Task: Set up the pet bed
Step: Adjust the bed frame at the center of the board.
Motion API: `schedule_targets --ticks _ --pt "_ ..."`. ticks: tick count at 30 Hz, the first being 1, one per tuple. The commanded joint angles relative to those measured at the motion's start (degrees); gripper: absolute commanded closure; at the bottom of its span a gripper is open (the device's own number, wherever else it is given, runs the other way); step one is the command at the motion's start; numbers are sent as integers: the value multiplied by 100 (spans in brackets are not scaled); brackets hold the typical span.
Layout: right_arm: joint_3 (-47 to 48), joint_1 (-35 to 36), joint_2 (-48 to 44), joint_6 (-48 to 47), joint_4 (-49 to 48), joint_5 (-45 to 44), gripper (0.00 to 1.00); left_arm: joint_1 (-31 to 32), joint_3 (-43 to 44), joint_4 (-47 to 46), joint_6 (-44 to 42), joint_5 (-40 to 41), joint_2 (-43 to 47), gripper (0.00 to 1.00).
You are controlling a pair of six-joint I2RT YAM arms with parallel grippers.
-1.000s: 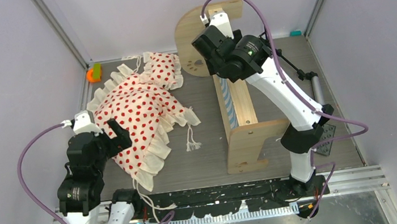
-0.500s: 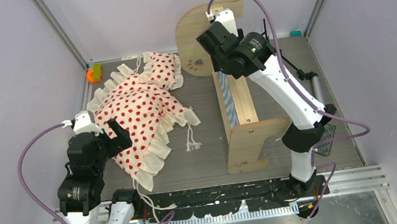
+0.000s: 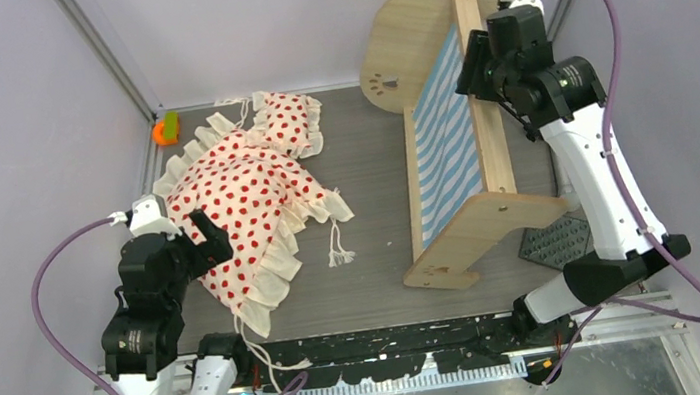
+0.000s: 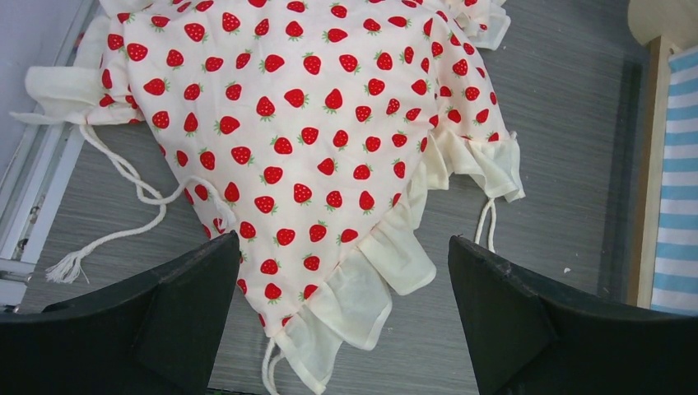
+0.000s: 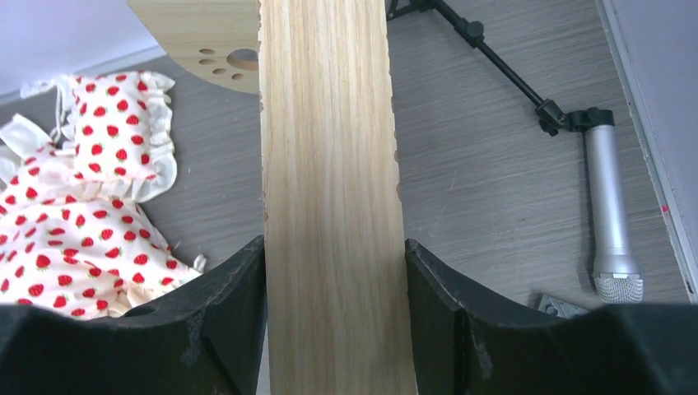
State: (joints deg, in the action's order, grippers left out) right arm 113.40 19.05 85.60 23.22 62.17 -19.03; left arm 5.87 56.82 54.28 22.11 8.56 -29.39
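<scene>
Across the grey wood-grain bench [image 3: 368, 215], biggest first. On the right half, one pet bed [image 3: 491, 130] of pale wood, tipped up on its long left edge, lower edge down on the bench, upper side rail [image 5: 329, 164] raised. Two rounded end boards: the far one [image 3: 407, 34] marked with a paw print [image 3: 380, 81], the near one [image 3: 477, 237] toward the arm bases. One blue-and-white striped mattress [image 3: 444, 135] inside the frame, face turned left toward the bedding.

Clamped on the raised side rail: right gripper [image 5: 333, 271], one finger pressed to each long edge of the plank.

On the left half, well apart from the bed, one cream ruffled blanket [image 3: 246, 205] printed with red strawberries, lying rumpled. Touching its far end, one small matching pillow [image 3: 288, 122]. Over the blanket's near corner, left gripper [image 4: 342, 247], fingers spread wide, nothing between them.

Just beside the near end board, one dark studded mat [image 3: 558, 240]. Behind the bed on the right, one black tripod stand [image 5: 494, 62] with a silver microphone [image 5: 609, 206], lying flat.

At the far left corner, one small orange-and-green object [image 3: 164, 130], too small to identify. Trailing from the blanket's edges, thin white tasselled cords [image 4: 123, 177]; exact count unclear.
</scene>
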Motion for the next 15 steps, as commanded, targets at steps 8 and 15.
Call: schedule_targets --ticks 8,15 --pt "-2151 -803 -516 194 -844 978 92 6 3 -154 -39 -56 -41 0" --pt "-2924 -1004 -651 161 -1016 987 92 4 3 -152 -58 -99 -94 0"
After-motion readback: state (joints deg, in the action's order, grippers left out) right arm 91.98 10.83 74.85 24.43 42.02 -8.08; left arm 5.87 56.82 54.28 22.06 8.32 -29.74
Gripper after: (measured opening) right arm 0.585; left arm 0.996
